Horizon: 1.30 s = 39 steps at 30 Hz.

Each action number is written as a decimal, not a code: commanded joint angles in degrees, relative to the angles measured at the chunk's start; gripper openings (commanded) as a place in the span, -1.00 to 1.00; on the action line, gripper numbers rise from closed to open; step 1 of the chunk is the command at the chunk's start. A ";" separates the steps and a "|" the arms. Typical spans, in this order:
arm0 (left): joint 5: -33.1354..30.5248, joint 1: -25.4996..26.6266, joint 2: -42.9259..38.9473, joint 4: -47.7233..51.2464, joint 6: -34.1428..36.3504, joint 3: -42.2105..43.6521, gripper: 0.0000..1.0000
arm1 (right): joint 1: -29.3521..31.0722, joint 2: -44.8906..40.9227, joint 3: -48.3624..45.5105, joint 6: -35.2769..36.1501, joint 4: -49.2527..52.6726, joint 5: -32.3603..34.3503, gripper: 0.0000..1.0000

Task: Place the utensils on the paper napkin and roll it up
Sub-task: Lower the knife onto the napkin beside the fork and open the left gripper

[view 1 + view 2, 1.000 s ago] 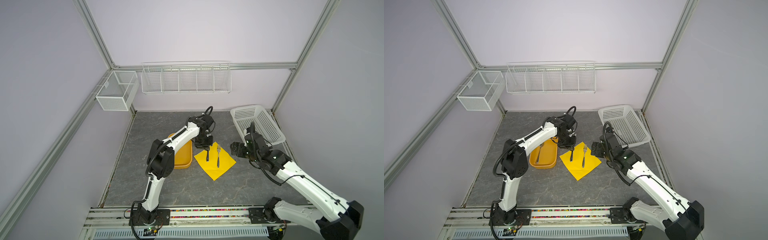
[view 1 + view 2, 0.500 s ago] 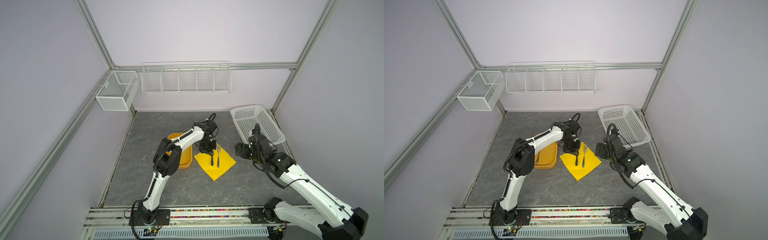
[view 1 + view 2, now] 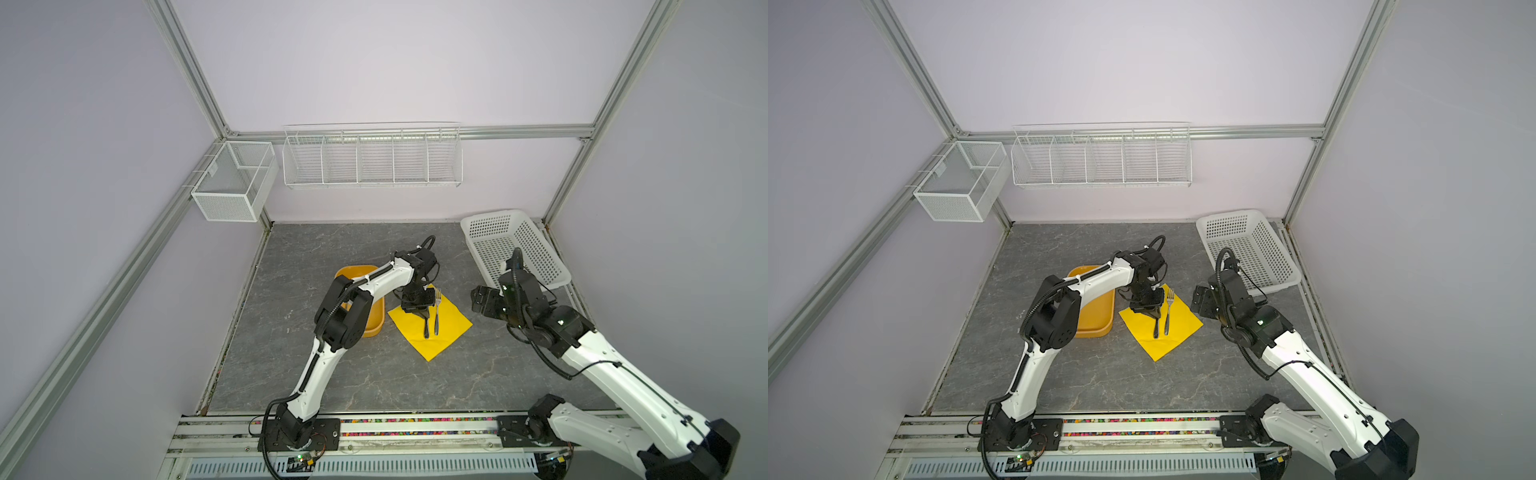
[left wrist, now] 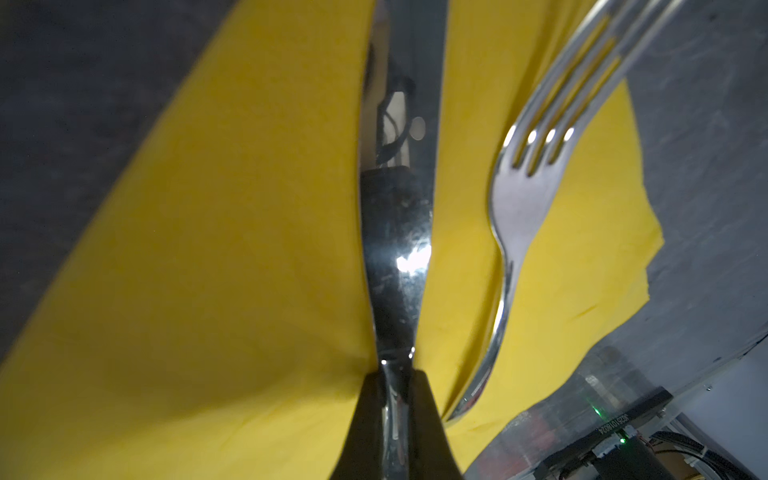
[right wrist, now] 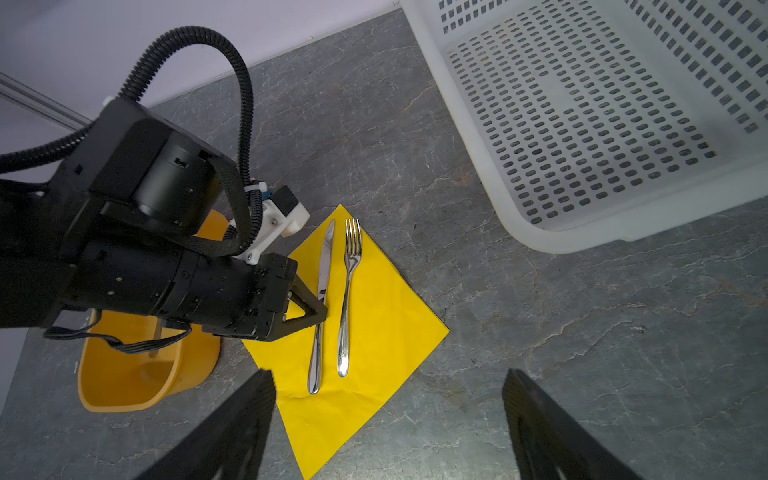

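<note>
The left gripper, clamped on the knife, has moved in from the edge of the paper napkin. The knife now lies across its middle, just beside the fork. The right gripper hangs spread wide.

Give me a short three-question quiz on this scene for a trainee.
1. True or false: the fork lies on the napkin.
2. Pick one: the left end effector is shut on A) the knife, B) the fork, C) nothing.
3. Fill in: the right end effector hangs above the table with its jaws ____.
Key: 1 true; 2 A; 3 open.
</note>
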<state>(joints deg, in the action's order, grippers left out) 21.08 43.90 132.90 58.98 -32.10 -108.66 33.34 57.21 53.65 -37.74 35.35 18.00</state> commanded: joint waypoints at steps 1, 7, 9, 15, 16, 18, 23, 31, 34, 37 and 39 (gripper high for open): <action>0.29 0.31 0.46 1.36 0.88 -2.44 -0.83 | -0.35 -0.28 -0.69 -0.48 0.99 0.58 0.77; 1.54 0.57 0.47 1.40 0.81 -2.77 -0.83 | -0.38 1.21 -0.86 -0.82 0.89 -0.59 0.77; 1.44 0.79 0.16 1.35 0.73 -2.85 -0.83 | -0.43 2.04 -0.33 -0.31 1.22 -0.47 0.77; 1.93 0.81 0.76 0.83 0.30 -3.20 -0.82 | -0.38 2.99 0.66 -0.28 1.77 -0.24 0.77; 2.73 0.84 0.96 0.77 0.28 -3.38 -0.82 | -0.38 3.01 0.40 -0.40 1.65 -0.27 0.78; 3.65 0.84 1.31 0.79 0.33 -3.96 -0.82 | -0.39 3.15 0.10 -0.80 1.70 -0.38 0.77; 3.33 0.81 1.92 1.07 0.10 -4.28 -0.80 | -0.38 2.96 -0.49 -1.04 1.43 -1.38 0.77; 2.99 0.84 2.97 1.34 -0.23 -5.07 -0.77 | -0.38 2.29 -0.13 0.53 1.59 -0.66 0.77; 4.58 0.84 2.85 0.96 -0.31 -5.41 -0.68 | -0.44 2.63 0.05 0.55 1.75 -0.60 0.77; 4.86 0.81 1.72 -0.15 -0.80 -4.76 -0.62 | -0.48 2.95 0.26 0.44 1.75 -0.68 0.78; 4.02 0.84 1.22 -0.39 -1.11 -4.71 -0.57 | -0.54 2.99 0.19 0.47 1.61 -0.85 0.77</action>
<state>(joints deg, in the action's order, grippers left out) 24.97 44.42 135.15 58.65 -32.73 -111.96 33.12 60.12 53.67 -37.52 36.21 17.08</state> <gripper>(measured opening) 0.208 0.887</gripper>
